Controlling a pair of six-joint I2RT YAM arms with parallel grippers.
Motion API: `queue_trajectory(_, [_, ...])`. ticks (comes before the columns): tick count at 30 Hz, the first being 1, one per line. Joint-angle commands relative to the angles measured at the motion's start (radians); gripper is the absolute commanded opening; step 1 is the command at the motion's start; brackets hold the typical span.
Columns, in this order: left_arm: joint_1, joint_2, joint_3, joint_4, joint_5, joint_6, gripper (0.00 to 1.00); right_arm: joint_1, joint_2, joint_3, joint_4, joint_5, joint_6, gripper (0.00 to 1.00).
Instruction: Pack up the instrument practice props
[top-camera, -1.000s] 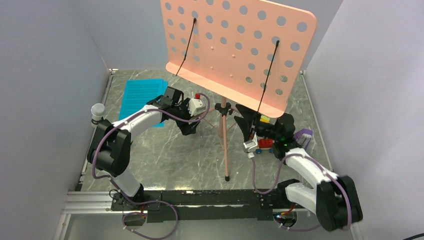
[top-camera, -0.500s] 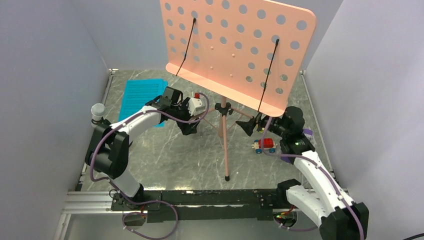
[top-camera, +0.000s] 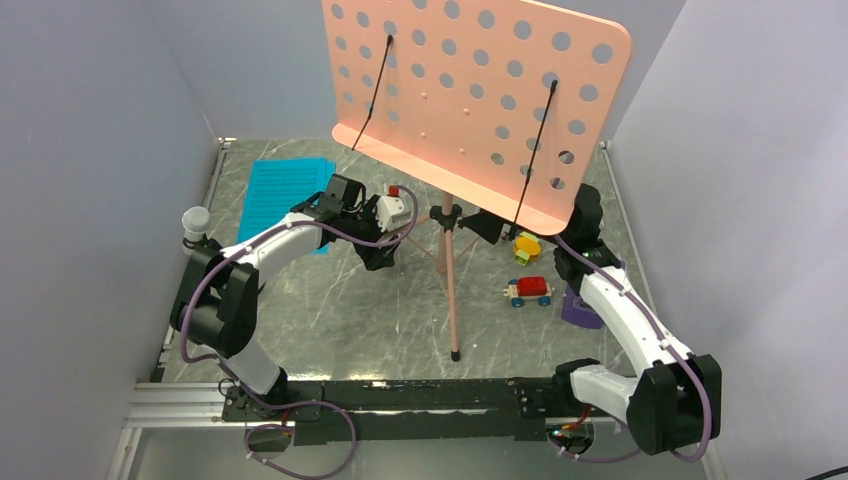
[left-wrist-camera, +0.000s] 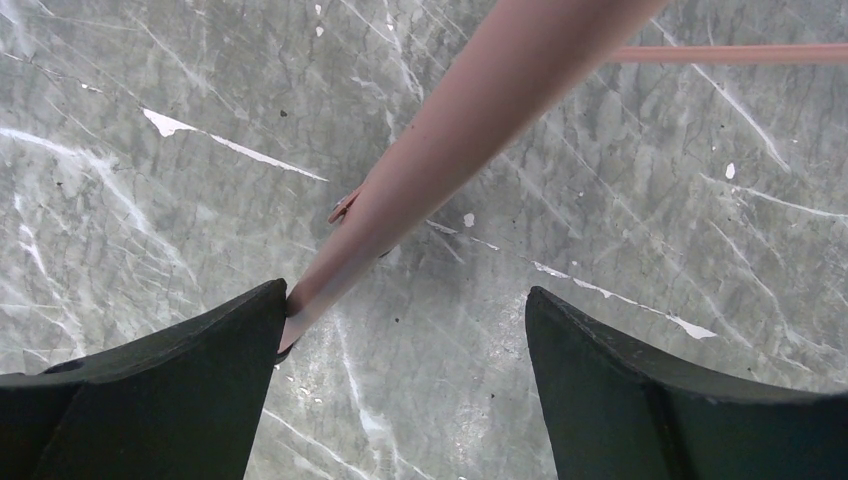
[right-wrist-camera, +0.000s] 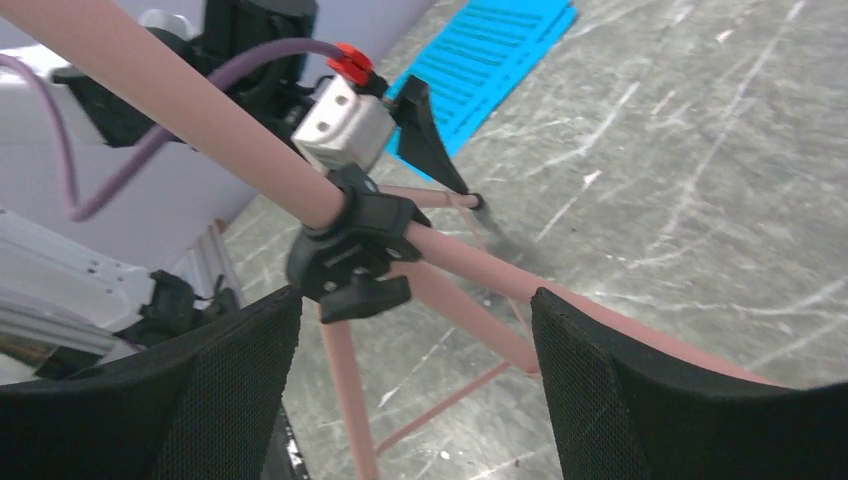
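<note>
Broadly, the scene reads across the grey marbled table in 6 parts.

1. The cyan sheet-music pages lie flat near the far-left corner. They are thin and limp, and probably only an edge can be pinched.
2. The left gripper hangs low over the table with its jaws spread and grasps nothing. One slanting tripod leg touches the inner face of 1 finger, and the other finger stands well apart.
3. The salmon-pink tripod music stand stands upright at the table's middle, its perforated desk toward the far edge. It is judged tall, stiff and top-heavy, with smooth tubes that may slip. The firmest hold is likely the central pole just beside the black clamp collar, since a pull on a leg could tip it.
4. The right gripper is released. Its jaws are wide apart, and the collar lies just ahead between them, unpinched.
5. The small yellow-orange toy and the red toy car on wheels sit right of the pole. They are not task items.
6. The small purple pyramid-shaped metronome rests near the right edge, partly hidden by the right arm. It looks rigid and light, and its tapered sides favour a low grip at the base.
</note>
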Motion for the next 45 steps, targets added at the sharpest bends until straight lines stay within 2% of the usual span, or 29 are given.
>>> queue_trajectory(1, [-0.007,-0.038,-0.015,0.0,0.039,-0.002,0.92,0.0,0.024,0.052,0.112,-0.089,0.123,0.84])
queue_trajectory(6, [-0.007,-0.032,-0.005,-0.004,0.04,-0.002,0.92,0.003,0.032,0.052,0.11,-0.08,0.107,0.83])
queue_trajectory(15, [-0.006,-0.018,0.002,0.007,0.046,-0.01,0.92,0.018,0.024,0.02,0.014,-0.025,-0.008,0.73])
queue_trajectory(27, [-0.007,-0.013,0.001,0.016,0.047,-0.014,0.93,0.019,0.017,-0.021,-0.027,-0.015,-0.108,0.68])
queue_trajectory(33, [-0.006,-0.009,0.0,0.022,0.047,-0.018,0.93,-0.003,0.013,-0.045,-0.042,0.153,-0.068,0.69])
queue_trajectory(37, [-0.006,-0.011,0.002,0.022,0.044,-0.018,0.93,-0.076,0.026,-0.026,-0.04,0.231,-0.031,0.71])
queue_trajectory(41, [-0.007,-0.016,-0.001,0.019,0.041,-0.013,0.93,-0.143,0.029,0.007,0.039,0.086,-0.079,0.74])
queue_trajectory(45, [-0.007,-0.016,0.0,0.012,0.041,-0.011,0.93,-0.155,0.023,0.013,0.165,-0.149,-0.08,0.75])
